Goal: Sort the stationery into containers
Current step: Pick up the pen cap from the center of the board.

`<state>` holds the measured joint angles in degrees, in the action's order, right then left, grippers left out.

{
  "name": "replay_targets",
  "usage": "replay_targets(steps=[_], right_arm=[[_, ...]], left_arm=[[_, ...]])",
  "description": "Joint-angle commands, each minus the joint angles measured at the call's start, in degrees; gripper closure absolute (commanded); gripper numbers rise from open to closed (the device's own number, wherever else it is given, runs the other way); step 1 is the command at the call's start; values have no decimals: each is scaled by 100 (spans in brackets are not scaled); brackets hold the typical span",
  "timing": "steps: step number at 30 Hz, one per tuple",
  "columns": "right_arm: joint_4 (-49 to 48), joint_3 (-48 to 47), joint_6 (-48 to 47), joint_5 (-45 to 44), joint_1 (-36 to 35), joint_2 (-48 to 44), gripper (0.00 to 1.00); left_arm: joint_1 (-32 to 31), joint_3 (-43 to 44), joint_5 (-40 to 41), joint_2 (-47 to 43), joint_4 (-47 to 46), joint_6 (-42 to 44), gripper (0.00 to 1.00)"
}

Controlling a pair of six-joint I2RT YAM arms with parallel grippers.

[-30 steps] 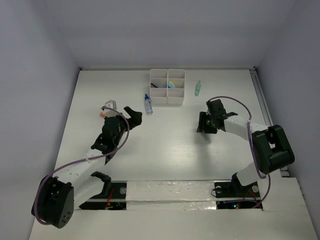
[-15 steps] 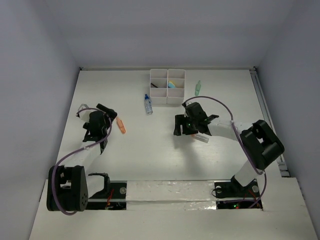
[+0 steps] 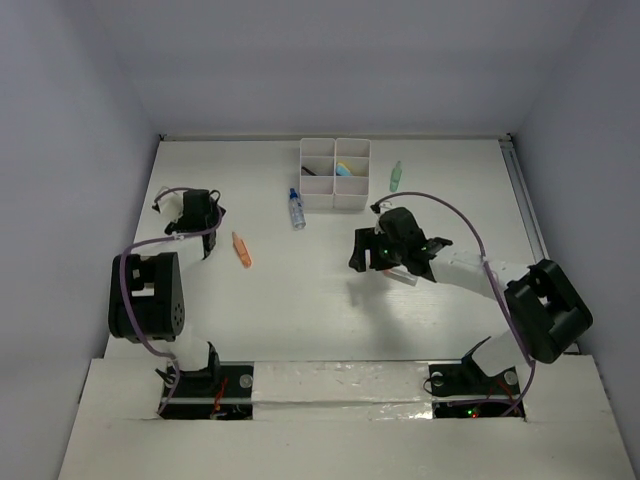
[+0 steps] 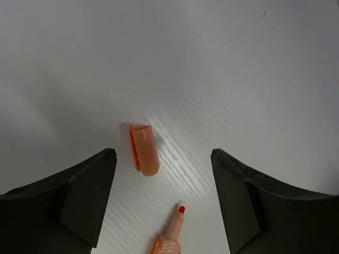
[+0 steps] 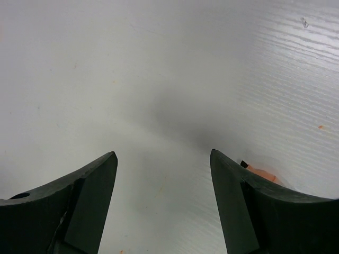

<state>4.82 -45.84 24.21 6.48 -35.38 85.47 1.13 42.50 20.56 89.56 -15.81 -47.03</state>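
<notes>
Right now the orange pen (image 3: 241, 250) is lying uncapped on the table (image 3: 300, 310), toward nine o'clock from the centre. Its orange cap (image 4: 144, 150) is lying apart from it, at about eleven o'clock from the tip in my left wrist view. My left jaws are standing open and empty, hovering over the cap, I judge so that either piece can be taken next. My right jaws are also gaping with nothing in them, near the table's centre. A blue item (image 3: 296, 208) and a green item (image 3: 396, 176) are waiting loose at nine and three o'clock of the white organizer (image 3: 352, 200), which is sitting toward twelve o'clock. It is holding a yellow-and-blue piece (image 3: 343, 168) and something dark (image 3: 310, 172) in separate cells; the remaining cells look unfilled.
</notes>
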Motion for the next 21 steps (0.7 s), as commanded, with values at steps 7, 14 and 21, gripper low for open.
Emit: replay_targets(steps=[7, 14, 21], right_arm=[[-385, 155, -48, 134, -66, -364, 23], [-376, 199, -39, 20, -66, -514, 23], [-420, 286, -4, -147, -66, -681, 23]], left_arm=[[19, 505, 265, 466, 368, 62, 42], [72, 584, 98, 809, 448, -96, 73], [72, 435, 98, 388, 299, 18, 100]])
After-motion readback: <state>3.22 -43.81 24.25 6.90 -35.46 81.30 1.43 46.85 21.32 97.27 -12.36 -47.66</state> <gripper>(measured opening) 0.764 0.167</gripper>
